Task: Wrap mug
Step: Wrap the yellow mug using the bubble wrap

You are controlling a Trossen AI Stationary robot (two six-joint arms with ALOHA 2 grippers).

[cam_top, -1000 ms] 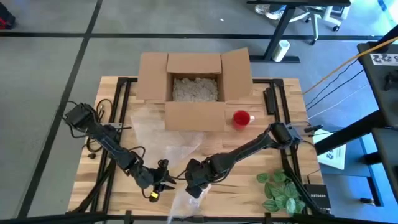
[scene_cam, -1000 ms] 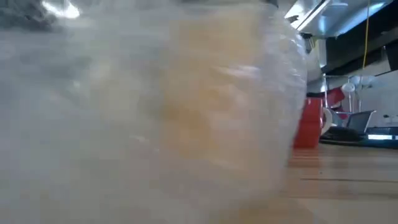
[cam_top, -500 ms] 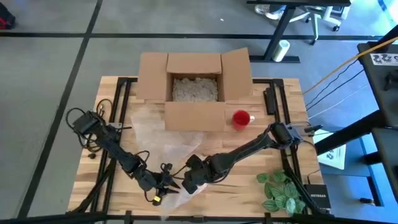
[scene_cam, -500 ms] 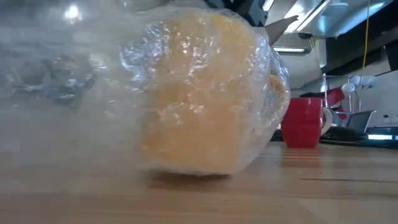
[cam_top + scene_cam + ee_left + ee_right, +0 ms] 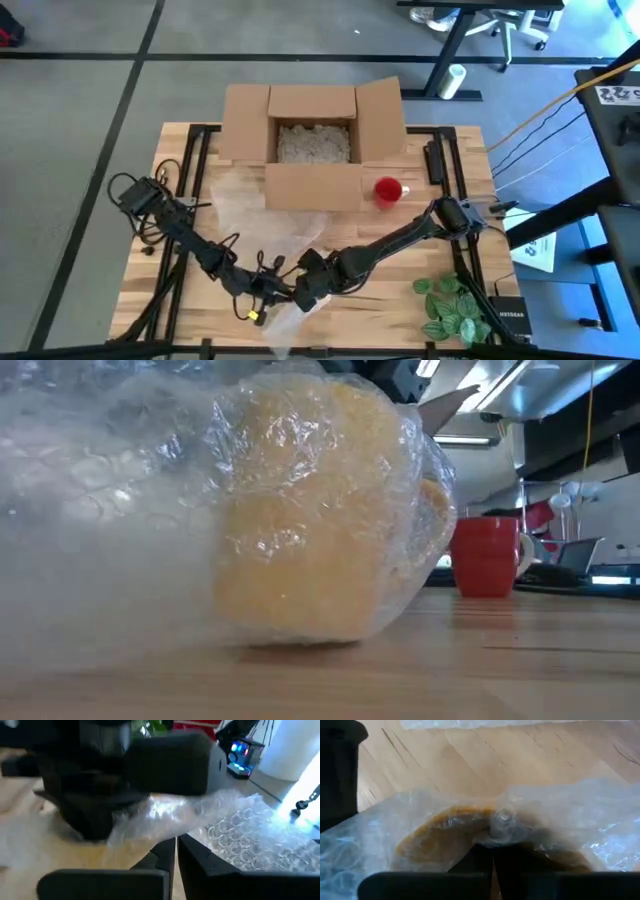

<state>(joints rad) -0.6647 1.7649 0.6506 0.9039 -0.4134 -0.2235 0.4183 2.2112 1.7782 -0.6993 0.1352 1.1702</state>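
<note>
A grey-floored workroom surrounds the wooden desk [image 5: 180, 270], with an open cardboard box [image 5: 312, 145] of pale filler at its far middle and a red mug [image 5: 388, 190] just to the box's right. A leafy green plant [image 5: 452, 305] lies at the near right corner. At the near middle, a yellow mug [image 5: 300, 530] sits swaddled in clear bubble wrap [image 5: 270, 235], which spreads from there toward the box. The left end effector [image 5: 268, 288] and the right end effector [image 5: 305, 292] meet at this bundle, almost touching each other. In the right wrist view the right end effector's fingers are pinched together on the bubble wrap over the yellow mug [image 5: 450, 832]. In the left wrist view the left end effector [image 5: 176, 855] has its fingers closed narrow, with bubble wrap [image 5: 250, 835] just beyond them
</note>
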